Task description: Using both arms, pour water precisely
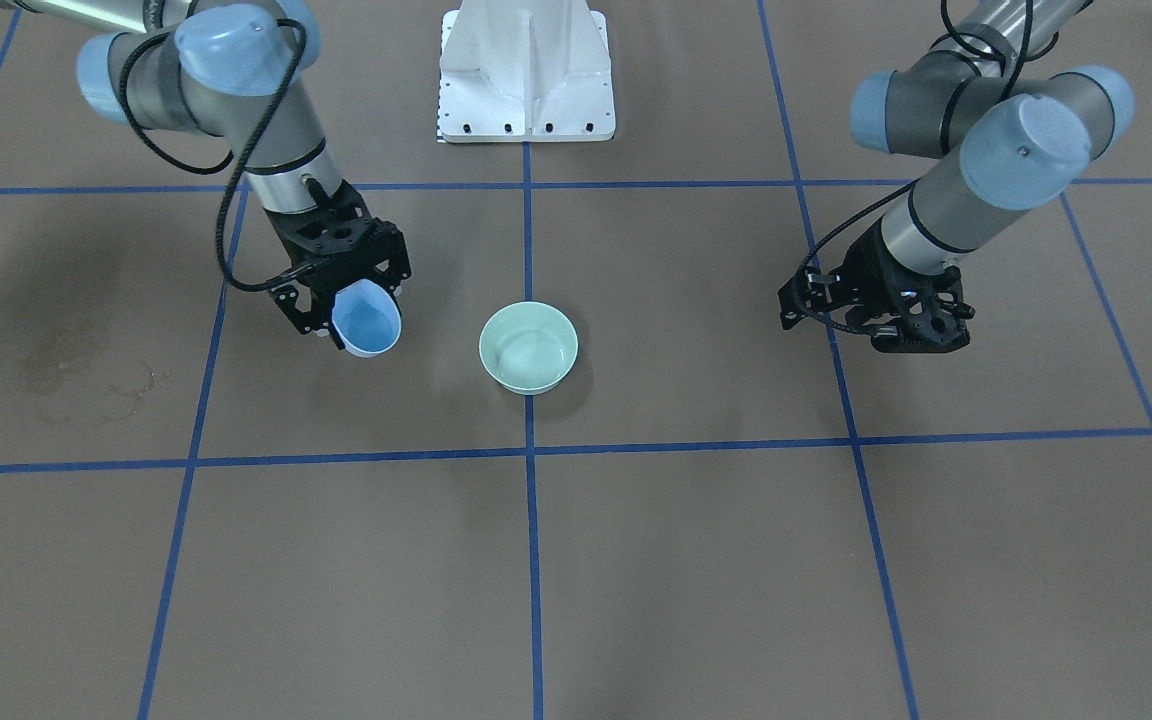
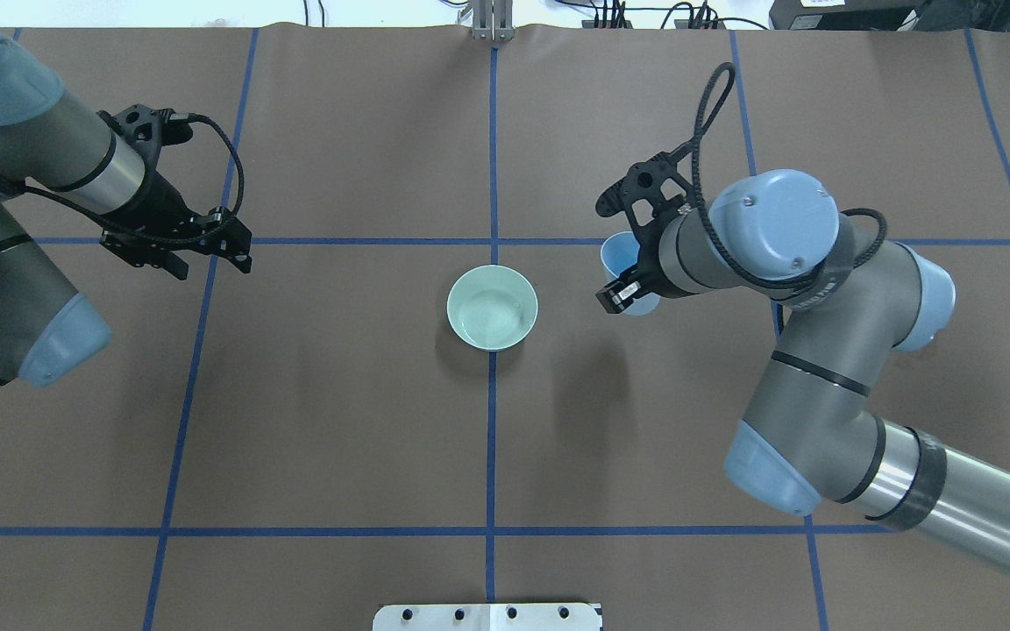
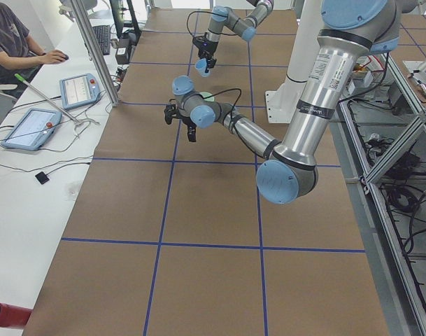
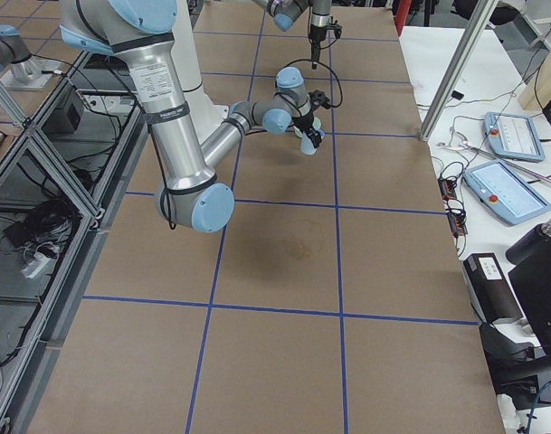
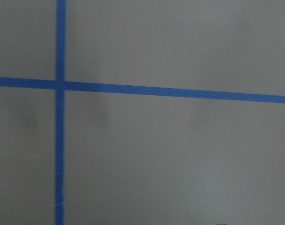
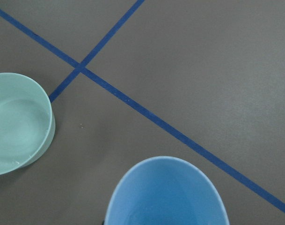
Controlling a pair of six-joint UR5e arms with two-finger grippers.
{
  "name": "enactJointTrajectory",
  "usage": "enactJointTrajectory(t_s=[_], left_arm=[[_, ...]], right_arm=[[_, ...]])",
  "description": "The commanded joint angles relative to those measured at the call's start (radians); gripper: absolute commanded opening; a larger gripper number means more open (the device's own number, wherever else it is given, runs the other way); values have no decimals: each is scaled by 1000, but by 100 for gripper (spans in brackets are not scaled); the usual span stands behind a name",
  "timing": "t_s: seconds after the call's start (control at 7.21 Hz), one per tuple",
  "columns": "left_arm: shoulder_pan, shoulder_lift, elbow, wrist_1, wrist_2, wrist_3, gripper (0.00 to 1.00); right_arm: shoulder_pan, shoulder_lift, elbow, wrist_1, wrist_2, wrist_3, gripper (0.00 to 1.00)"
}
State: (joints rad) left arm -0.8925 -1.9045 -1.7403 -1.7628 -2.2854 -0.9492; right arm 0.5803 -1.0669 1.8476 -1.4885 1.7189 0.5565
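Judge the task as part-way through. The green bowl [image 6: 45,151] stands at the middle of the counter [image 2: 338,421], on the centre tape line, and it looks empty, with no water to be seen on its floor.

Your right pincer [image 1: 354,312] is clamped on the blue cup [image 6: 165,197], one finger on each side of its wall, and holds it lifted off the counter. The cup hangs near the bowl on the robot's right side. It is apart from the bowl and not over the rim, so nothing can run from one to the other as they stand.

The cup's inside looks evenly blue in the right wrist view, and you probably cannot decide from here whether any liquid is in it.

Your left pincer [image 2: 211,265] hovers well apart on the far left, over a tape crossing, its jaws apart with nothing between them.

If water is due, you have to bring the cup over the bowl's rim and tip it gently. The left arm has nothing to carry yet, so its share of the job looks undone.
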Motion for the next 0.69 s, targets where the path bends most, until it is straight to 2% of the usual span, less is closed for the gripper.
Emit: enactJointTrajectory(t_s=[0.0, 0.14, 0.28, 0.42, 0.56], left_arm=[[-8, 27, -7, -1, 0, 24, 87], [-9, 31, -7, -1, 0, 26, 87], [-20, 38, -7, -3, 0, 27, 87], [-20, 39, -5, -3, 0, 27, 87], [-22, 39, -7, -1, 0, 27, 87]], right_arm=[[-69, 126, -2, -240, -118, -12, 0], [-127, 134, -11, -242, -178, -18, 0], [-131, 143, -16, -243, -176, -64, 0], [-132, 192, -55, -248, -176, -125, 0], [-132, 275, -155, -274, -180, -132, 0]])
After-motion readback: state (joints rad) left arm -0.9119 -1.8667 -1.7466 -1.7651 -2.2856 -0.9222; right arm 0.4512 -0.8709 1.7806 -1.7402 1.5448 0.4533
